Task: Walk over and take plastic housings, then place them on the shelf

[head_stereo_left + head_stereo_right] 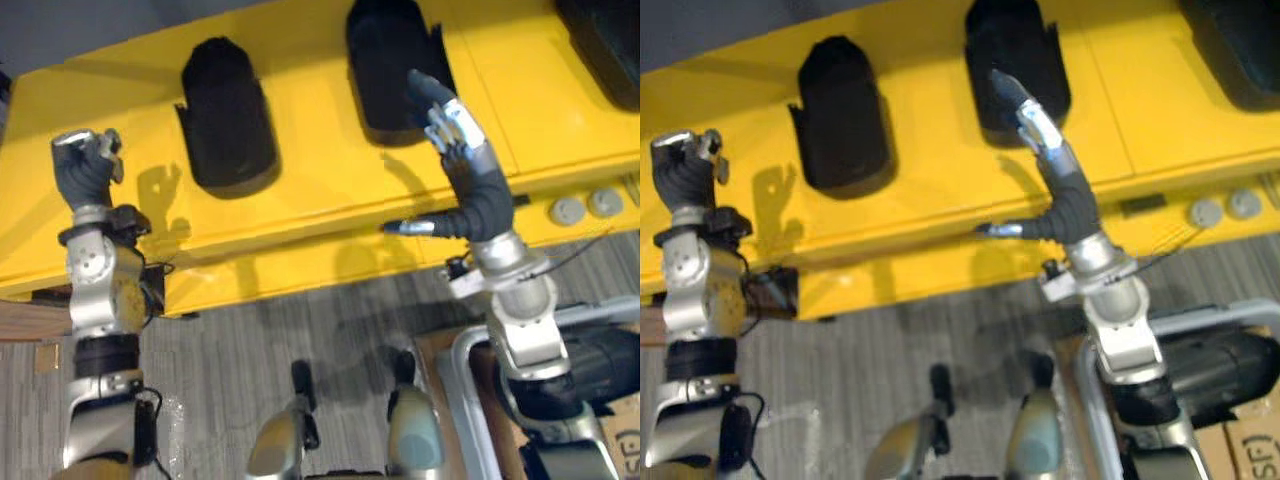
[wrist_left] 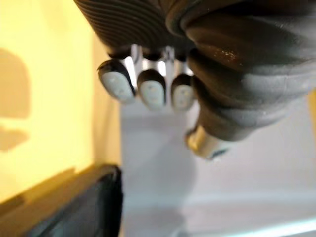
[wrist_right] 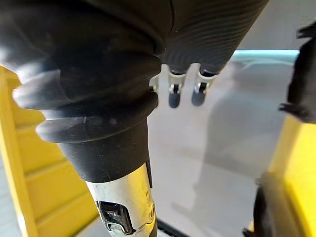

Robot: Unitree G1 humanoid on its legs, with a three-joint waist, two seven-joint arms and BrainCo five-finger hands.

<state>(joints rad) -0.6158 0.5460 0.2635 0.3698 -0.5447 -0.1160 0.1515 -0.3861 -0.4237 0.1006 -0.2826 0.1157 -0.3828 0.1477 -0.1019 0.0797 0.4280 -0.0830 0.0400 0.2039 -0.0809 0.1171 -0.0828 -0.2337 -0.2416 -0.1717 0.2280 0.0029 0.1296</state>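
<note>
**A:** Black plastic housings on the yellow table (image 1: 320, 180)! The left housing (image 1: 228, 115) and the middle housing (image 1: 390, 65) lie side by side, well apart, rounded ends pointing toward the robot. A third housing (image 1: 605, 45) peeks in at the far right corner.

**B:** None of them in a hand?

**A:** None, all three rest on the table top. The right hand (image 1: 458, 130) reaches out over the near end of the middle housing. Its fingers are straight and aimed at it, and the thumb (image 1: 410, 228) is spread wide to the side. Whether the fingertips touch the housing, I can't tell.

**B:** And the left hand?

**A:** The left hand (image 1: 85, 165) is up at the table's left end, well apart from the left housing, with its fingers curled in on nothing. The wrist view shows the fingertips (image 2: 150, 89) tucked in near the thumb.

**B:** Anything else?

**A:** Two round grey knobs (image 1: 566, 211) sit on the table's near ledge at the right, with grey floor (image 1: 300, 320) below.
</note>
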